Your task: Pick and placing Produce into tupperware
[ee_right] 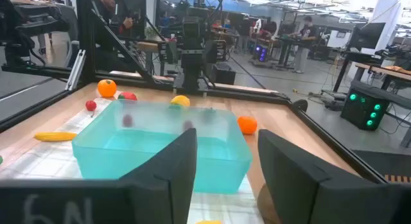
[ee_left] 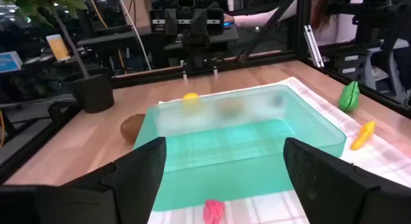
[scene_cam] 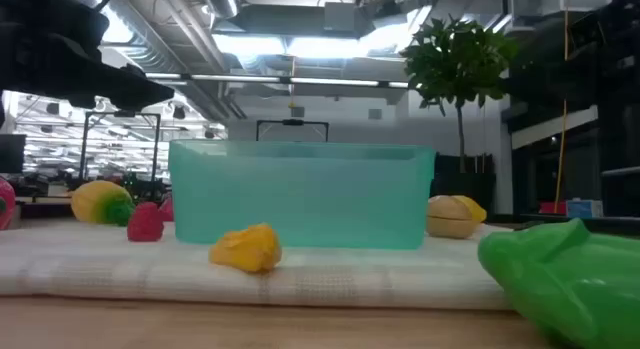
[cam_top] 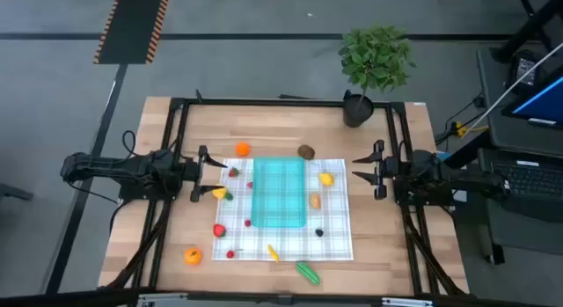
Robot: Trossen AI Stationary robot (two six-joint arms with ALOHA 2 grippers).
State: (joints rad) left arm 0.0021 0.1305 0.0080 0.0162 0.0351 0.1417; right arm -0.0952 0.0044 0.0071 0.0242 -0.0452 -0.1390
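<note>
Both jaws stood open and empty, left gripper (cam_top: 214, 175) and right gripper (cam_top: 362, 171) facing across the tupperware (cam_top: 279, 193) mid-cloth, long axis crosswise between them, with the yellow piece (cam_top: 221, 193) nearest the left jaws, just beside them.

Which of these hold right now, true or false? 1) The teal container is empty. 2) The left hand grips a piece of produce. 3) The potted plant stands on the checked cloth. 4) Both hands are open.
1) True: the teal container holds no produce.
2) False: the left hand is open and holds nothing.
3) False: the potted plant stands on bare wood beyond the checked cloth.
4) True: the right hand is open too.
</note>
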